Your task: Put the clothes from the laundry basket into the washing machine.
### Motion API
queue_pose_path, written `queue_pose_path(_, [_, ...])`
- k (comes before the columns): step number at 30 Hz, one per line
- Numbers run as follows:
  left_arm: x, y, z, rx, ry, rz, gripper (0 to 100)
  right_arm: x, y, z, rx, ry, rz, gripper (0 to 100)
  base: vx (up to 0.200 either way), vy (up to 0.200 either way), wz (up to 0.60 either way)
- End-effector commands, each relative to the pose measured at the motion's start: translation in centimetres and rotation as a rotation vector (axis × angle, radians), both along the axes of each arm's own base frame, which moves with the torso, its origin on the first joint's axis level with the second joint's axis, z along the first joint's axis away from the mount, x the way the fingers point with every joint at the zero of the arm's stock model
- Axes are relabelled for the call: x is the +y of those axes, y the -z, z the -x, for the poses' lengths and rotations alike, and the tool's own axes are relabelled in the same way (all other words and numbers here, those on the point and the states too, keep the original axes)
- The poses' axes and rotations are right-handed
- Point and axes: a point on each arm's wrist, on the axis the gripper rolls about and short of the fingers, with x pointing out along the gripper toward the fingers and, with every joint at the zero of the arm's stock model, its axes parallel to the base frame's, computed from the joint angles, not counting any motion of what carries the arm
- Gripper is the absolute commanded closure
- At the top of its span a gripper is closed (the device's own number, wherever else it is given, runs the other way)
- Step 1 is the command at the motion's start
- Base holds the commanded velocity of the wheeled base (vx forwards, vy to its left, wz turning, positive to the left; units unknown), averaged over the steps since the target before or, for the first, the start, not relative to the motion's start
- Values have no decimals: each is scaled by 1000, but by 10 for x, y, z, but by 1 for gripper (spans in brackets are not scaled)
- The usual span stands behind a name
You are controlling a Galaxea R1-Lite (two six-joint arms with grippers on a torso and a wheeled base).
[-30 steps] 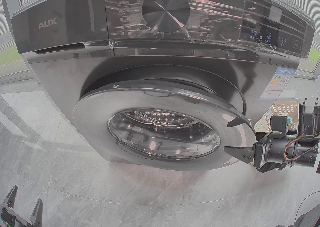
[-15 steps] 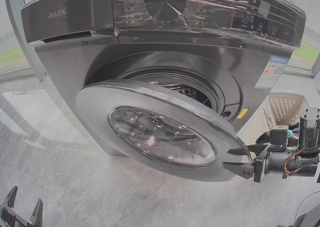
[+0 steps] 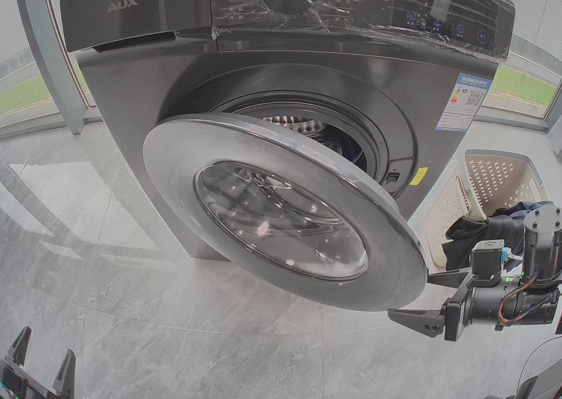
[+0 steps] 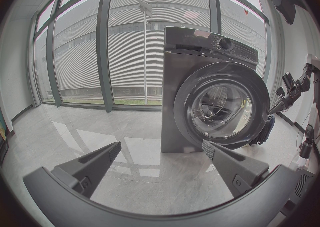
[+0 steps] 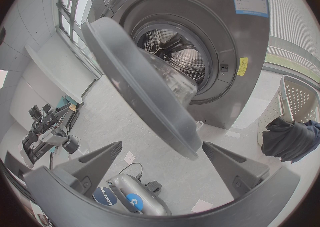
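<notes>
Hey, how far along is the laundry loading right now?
Done: the washing machine door stands partly open, showing the drum with no laundry visible inside. In hand: the open right claw straddles the door's edge, holding nothing. Remaining: dark clothes hang over the laundry basket rim, none moved yet.

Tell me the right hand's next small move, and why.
Probably swing the door wider, toward the robot's left. The right hand, open, straddles the door's free edge. The door stands only half open and partly covers the drum opening. The dark clothes hang over the laundry basket rim and likely need a clear way in.
</notes>
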Motion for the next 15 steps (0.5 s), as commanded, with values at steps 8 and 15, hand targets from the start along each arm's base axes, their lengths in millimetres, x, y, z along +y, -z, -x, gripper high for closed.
queue_pose_path(8, [0,5,0,-1,3,1,0,8,-1,-15,8,12,6,0,-200,0,0])
queue_pose_path(15, [0,5,0,-1,3,1,0,13,2,-3,24,-56,3,0,0,0,0])
